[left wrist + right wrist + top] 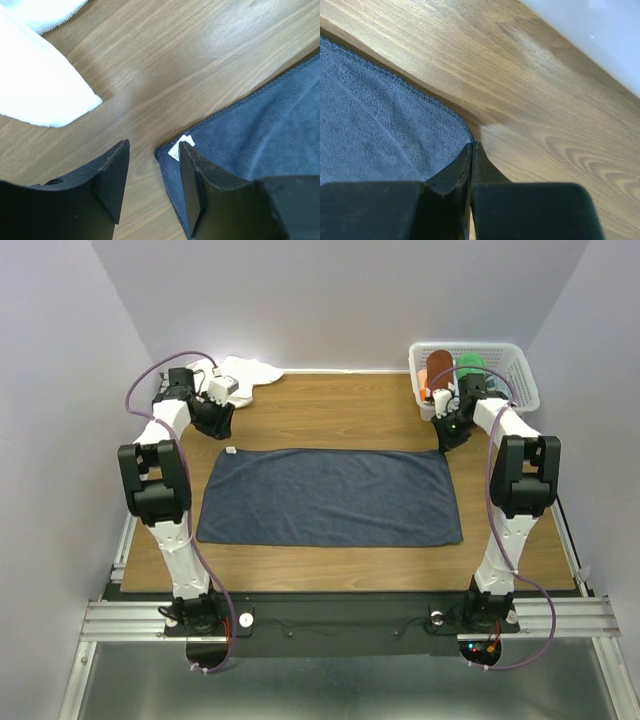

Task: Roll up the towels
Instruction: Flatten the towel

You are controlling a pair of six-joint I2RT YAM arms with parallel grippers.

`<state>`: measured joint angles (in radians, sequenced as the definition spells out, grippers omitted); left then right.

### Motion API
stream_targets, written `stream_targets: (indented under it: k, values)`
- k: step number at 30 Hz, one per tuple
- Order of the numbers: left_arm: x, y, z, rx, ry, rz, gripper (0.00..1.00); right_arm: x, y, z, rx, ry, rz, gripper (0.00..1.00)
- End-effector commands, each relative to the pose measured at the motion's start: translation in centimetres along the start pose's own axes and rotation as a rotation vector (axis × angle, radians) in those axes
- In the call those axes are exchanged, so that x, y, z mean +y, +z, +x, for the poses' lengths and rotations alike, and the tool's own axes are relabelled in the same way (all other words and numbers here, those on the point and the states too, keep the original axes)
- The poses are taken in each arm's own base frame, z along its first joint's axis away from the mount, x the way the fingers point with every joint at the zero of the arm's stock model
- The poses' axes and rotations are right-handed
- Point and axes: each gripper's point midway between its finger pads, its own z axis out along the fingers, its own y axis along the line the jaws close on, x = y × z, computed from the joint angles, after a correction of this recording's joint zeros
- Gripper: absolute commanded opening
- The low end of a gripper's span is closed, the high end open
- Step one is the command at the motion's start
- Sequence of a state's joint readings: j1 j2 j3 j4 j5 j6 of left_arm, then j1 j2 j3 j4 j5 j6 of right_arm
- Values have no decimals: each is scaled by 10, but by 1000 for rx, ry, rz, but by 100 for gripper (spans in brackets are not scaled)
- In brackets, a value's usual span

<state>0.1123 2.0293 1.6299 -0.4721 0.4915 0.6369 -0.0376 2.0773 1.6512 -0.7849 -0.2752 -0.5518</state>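
Back left on the wooden table [330, 410], white towel [245, 372] bunched. Left gripper [152, 147] parted, straddling the tagged far-left corner of the slate-blue towel [330, 497], spread flat mid-table. Right gripper [471, 146] clenched tight at its far-right corner; cloth pinched or not, cannot tell.

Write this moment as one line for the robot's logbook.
blue-grey towel: flat, unrolled | left gripper: open over its far-left corner | right gripper: shut at far-right corner, grip unclear | white towel: bunched, far left
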Motion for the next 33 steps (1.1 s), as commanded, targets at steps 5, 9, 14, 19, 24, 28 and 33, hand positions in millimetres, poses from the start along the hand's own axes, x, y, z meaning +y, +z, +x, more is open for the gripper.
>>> stream_targets:
  k: [5, 9, 14, 19, 24, 28, 33]
  values:
    - [-1, 14, 7, 64, 30, 34, 55, 4, -11, -10, -32, -32, 1, 1]
    - [-9, 19, 21, 107, 23, 76, 55, 3, -13, -8, -27, -36, 7, 1]
    - [-12, 25, 34, 138, 12, 91, 52, 3, -14, -9, -27, -40, 10, 1]
    - [-11, 28, 31, 123, 1, 88, 36, 1, -16, -9, -27, -45, 19, 1]
    - [-13, 21, 24, 111, 14, 109, 18, -3, -18, -13, -33, -52, 35, 1]
    - [-18, 19, 27, 123, 4, 134, 37, -3, -17, -15, -35, -49, 31, 1]
    - [-17, 19, 29, 130, -7, 120, 53, -2, -18, -15, -41, -50, 31, 0]
